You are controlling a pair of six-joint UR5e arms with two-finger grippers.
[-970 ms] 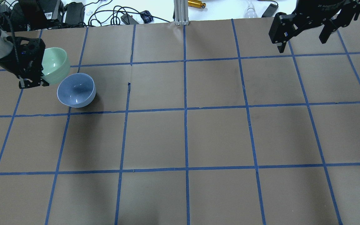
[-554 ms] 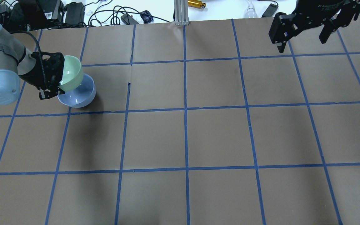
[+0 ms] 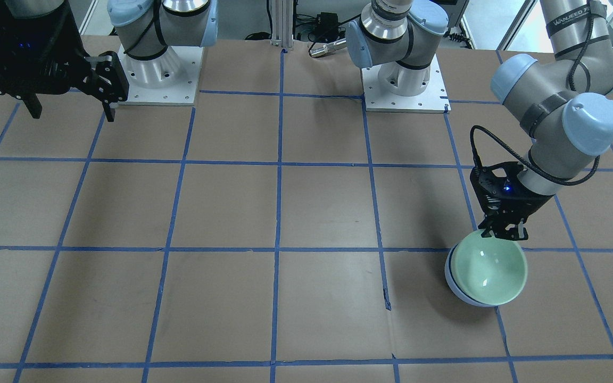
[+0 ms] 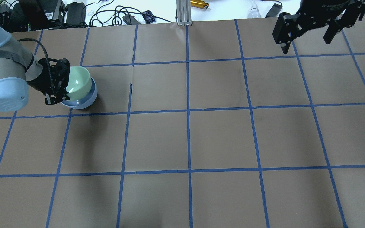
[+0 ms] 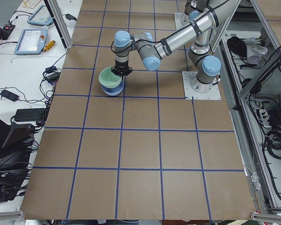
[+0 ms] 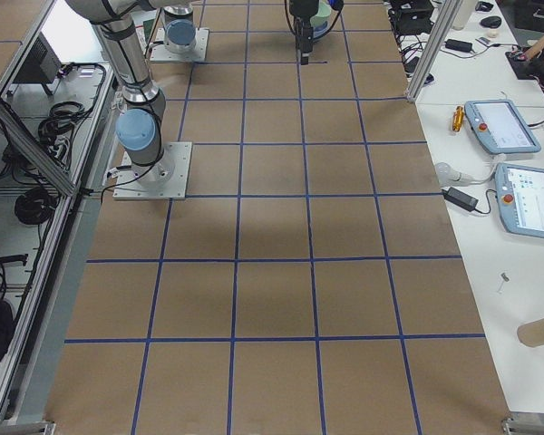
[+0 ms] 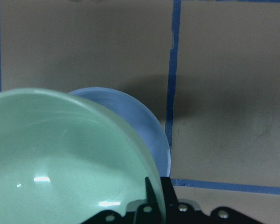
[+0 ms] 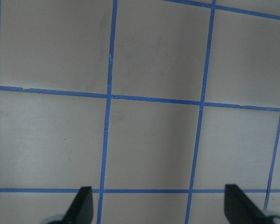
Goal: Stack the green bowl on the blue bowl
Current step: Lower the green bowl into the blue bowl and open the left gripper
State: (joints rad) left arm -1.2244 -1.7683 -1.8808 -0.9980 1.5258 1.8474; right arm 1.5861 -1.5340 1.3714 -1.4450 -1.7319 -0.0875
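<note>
We see the green bowl (image 4: pixel 78 79) mouth-up, held just above the blue bowl (image 4: pixel 87 99) on the left side of the table (image 4: pixel 220 139). It's not seated yet. Left gripper (image 3: pixel 504 234) is pinched narrow on the green bowl's rim. Right gripper (image 8: pixel 159 207) is spread wide and empty.

Glossy mint green bowl (image 3: pixel 490 268) is mouth-up and held over the pale blue bowl (image 3: pixel 450 279), so only a crescent of blue wall and rim peeks out below it. Both are plain, smooth and about the same size. The blue one stands upright on the brown counter (image 3: pixel 285 213), over toward the robot's left end, and the left tool (image 3: pixel 504 235) pinches the green rim.
</note>
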